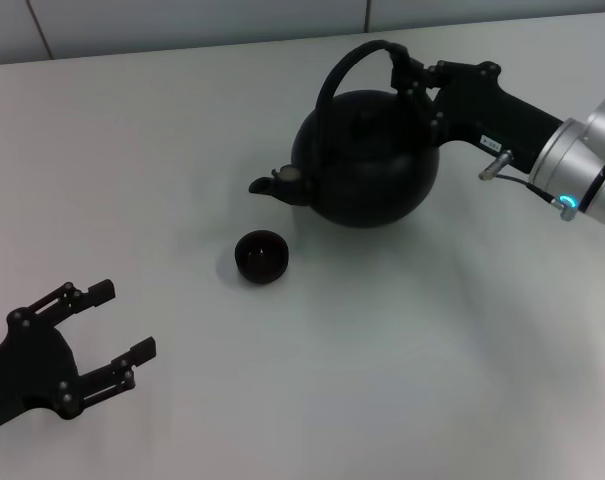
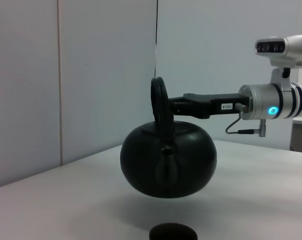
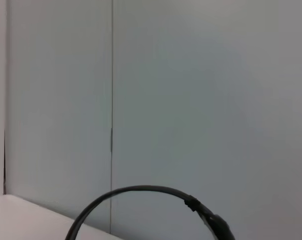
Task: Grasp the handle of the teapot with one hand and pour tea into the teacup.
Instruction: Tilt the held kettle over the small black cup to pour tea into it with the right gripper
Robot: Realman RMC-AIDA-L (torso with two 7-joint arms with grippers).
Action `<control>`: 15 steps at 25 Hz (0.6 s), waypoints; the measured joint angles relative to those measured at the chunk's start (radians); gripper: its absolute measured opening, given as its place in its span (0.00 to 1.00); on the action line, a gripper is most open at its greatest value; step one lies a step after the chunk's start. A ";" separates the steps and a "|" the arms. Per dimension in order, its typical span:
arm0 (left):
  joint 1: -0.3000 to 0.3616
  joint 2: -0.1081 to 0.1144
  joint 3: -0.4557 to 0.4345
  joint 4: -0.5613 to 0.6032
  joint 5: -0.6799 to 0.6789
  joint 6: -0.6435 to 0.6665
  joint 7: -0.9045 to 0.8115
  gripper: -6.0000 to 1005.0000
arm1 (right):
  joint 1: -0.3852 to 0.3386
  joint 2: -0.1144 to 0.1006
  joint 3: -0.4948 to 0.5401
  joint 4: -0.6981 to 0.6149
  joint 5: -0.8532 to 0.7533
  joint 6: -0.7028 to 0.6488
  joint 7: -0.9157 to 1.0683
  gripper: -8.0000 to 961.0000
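The round black teapot (image 1: 367, 155) hangs in the air above the table, its short spout (image 1: 277, 184) pointing toward my left side. My right gripper (image 1: 410, 72) is shut on the arched black handle (image 1: 350, 66) at its right end. The left wrist view shows the teapot (image 2: 168, 162) lifted clear of the table, with the right gripper (image 2: 173, 107) on the handle (image 2: 159, 100). The right wrist view shows only the handle's arc (image 3: 141, 192). The small dark teacup (image 1: 260, 256) stands on the table just below and in front of the spout, and its rim shows in the left wrist view (image 2: 173, 232). My left gripper (image 1: 117, 320) is open and empty at the near left.
The white table (image 1: 402, 380) ends at a pale panelled wall (image 1: 182, 25) behind the teapot. The right arm's silver forearm (image 1: 582, 165) reaches in from the right.
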 joint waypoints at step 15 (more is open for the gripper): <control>0.000 -0.004 -0.001 -0.001 0.000 0.000 0.003 0.80 | 0.028 0.003 -0.089 -0.075 0.004 -0.010 -0.099 0.11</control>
